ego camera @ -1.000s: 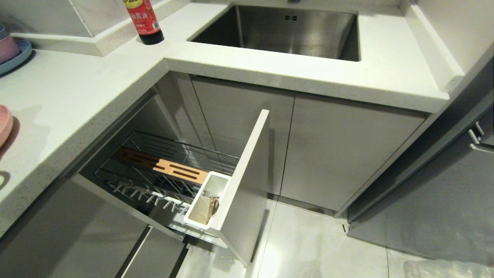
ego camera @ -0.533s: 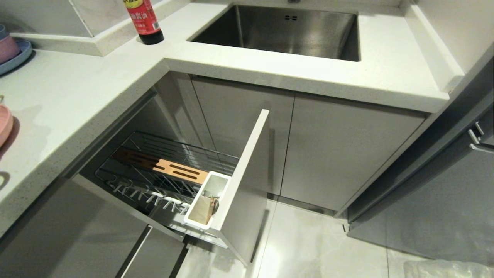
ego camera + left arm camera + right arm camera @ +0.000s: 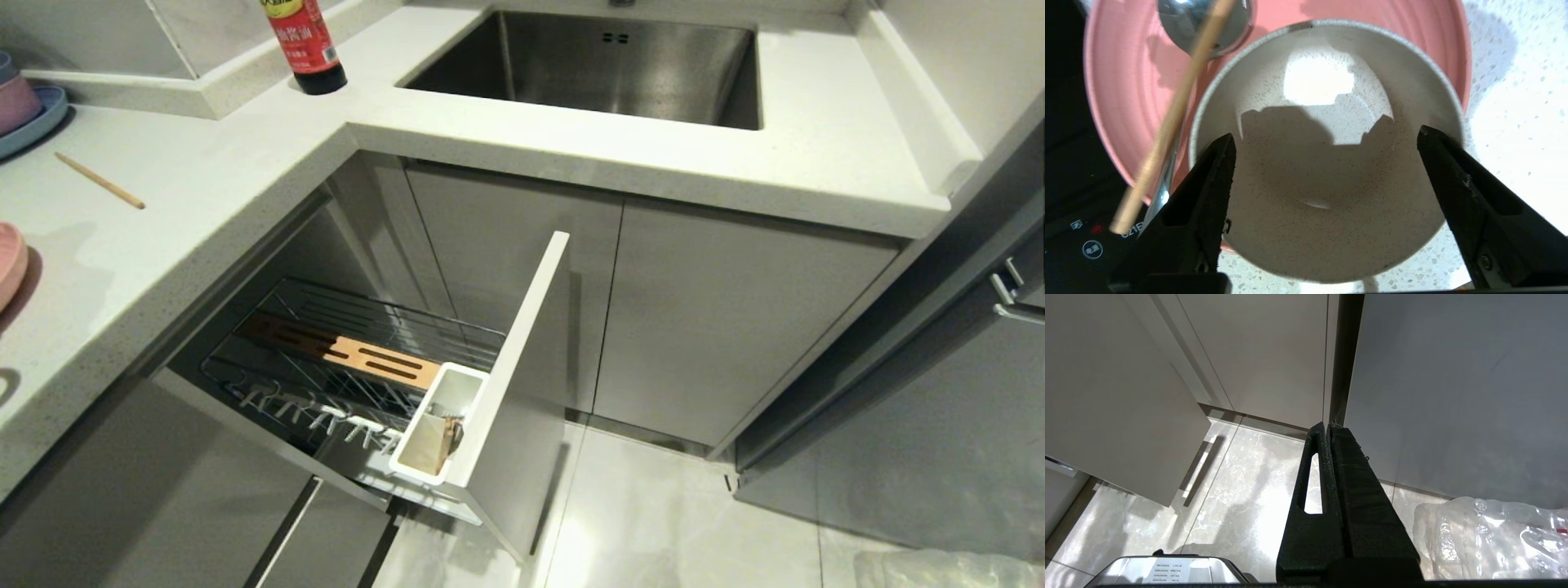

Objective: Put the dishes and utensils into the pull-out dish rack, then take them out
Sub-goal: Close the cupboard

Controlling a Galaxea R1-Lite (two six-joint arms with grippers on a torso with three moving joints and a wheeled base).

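Hanging over the white bowl point(image 3: 1327, 163), the left hand point(image 3: 1325, 141) is wide and holds nothing. The bowl sits on the pink plate point(image 3: 1126, 102) on the desk point(image 3: 204, 163). The right hand point(image 3: 1327, 426) is closed.

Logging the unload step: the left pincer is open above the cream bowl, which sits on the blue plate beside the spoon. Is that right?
Not quite. The left pincer is open above the cream bowl, beside the spoon, but the bowl sits on the salmon-pink plate, not a blue one. The left wrist view shows this.
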